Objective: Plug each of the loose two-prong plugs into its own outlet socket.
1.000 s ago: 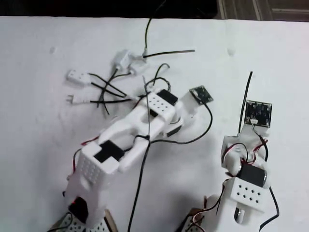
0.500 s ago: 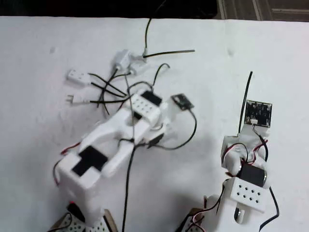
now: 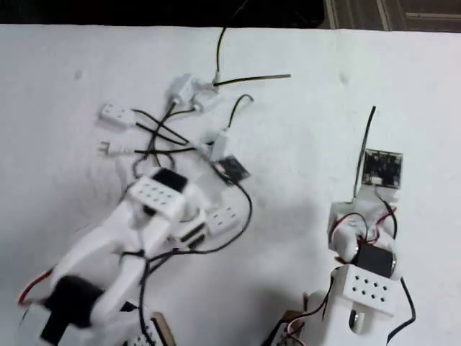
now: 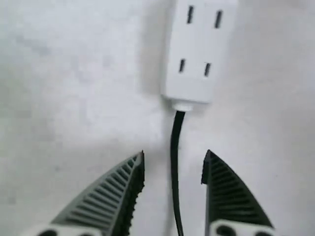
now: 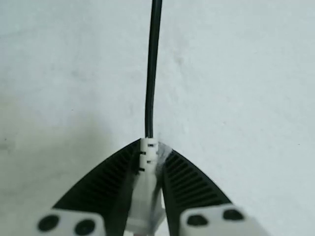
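Left tool (image 4: 174, 155) hangs low over the tabletop (image 4: 74, 73) with its two ribbed fingers (image 4: 123, 191) spread apart and nothing gripped. A black cord (image 4: 174, 147) runs through the gap between them without touching either. It leads to a white outlet socket (image 4: 197, 54) lying flat just ahead of the tips, its two pairs of slots facing up and empty.

Right tool (image 5: 151, 147) is clamped on a white plug (image 5: 147, 164). Both fingers press its sides, and its ribbed collar pokes out at the tips. The plug's black lead (image 5: 153, 64) runs straight on across the tabletop; the prongs are hidden.

In the high view, the right arm (image 3: 367, 285) sits at the near right side, with the lead stretching away from it toward the far edge. The left arm (image 3: 155, 198) extends from the near left corner to a tangle of black cords (image 3: 162, 133). Beside that tangle lie a small socket block (image 3: 117, 114) and a loose two-prong plug (image 3: 108, 148), apart from each other.
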Controlling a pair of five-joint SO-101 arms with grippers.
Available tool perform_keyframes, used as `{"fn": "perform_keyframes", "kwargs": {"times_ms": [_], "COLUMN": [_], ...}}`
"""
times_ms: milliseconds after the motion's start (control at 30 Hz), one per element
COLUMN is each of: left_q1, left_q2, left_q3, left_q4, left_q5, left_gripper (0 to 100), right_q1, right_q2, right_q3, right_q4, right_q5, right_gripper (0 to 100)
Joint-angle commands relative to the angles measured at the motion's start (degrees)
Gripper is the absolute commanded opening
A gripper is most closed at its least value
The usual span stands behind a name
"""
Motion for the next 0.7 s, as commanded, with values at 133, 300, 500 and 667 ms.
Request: {"fn": "perform_keyframes", "kwargs": {"times_ms": [133, 300, 500, 667], "left_q1": [-9.89, -16.4, -23.78, -24.04], "left_q2": [-24.66, -42.24, -62.46, -76.0], "left_q3": [6.77, 18.73, 31.47, 37.54], "left_q4": [1.85, -5.89, -15.38, -15.56], "left_q5": [-3.08, -2.55, 3.69, 9.05], "left_gripper": [18, 18, 18, 18], "right_q1": [-15.96, -27.3, -39.16, -46.99], "right_q2": [-1.1, -1.1, -1.01, -0.84], "right_q3": [-7.47, -12.66, -15.3, -17.49], "right_q4": [8.75, 12.35, 15.52, 15.6], "right_q5": [-0.18, -0.26, -0.26, -0.35], "right_gripper": [1.7, 1.7, 1.7, 1.7]}}
